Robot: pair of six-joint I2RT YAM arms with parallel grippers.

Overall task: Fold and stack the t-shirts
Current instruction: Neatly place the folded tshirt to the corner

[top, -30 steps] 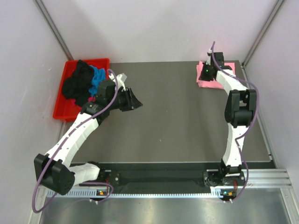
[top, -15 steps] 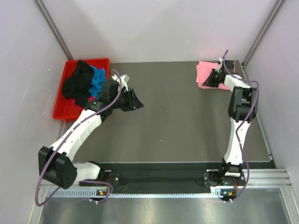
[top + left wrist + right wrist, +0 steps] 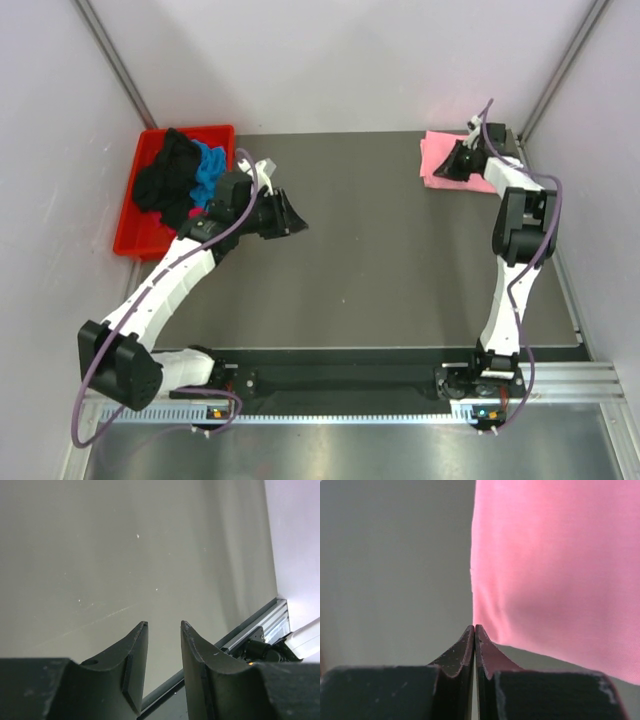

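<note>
A folded light pink t-shirt [image 3: 437, 157] [image 3: 555, 570] lies flat at the table's back right corner. My right gripper [image 3: 448, 171] [image 3: 474, 626] is shut, its tips low at the shirt's edge, and no cloth shows between the fingers. More t-shirts lie crumpled in a pile: a black one [image 3: 165, 176], a bright blue one [image 3: 208, 168] and a bit of magenta [image 3: 193, 212]. My left gripper [image 3: 297, 223] [image 3: 163, 624] stands open and empty above bare table, just right of that pile.
The pile sits in a red plastic bin [image 3: 128, 241] at the back left. White walls close in the dark table [image 3: 380, 260] on three sides. A metal rail [image 3: 260, 625] runs along the near edge by the arm bases.
My right arm has moved slightly to the right, still over the pink t-shirt. The left arm has barely shifted.
</note>
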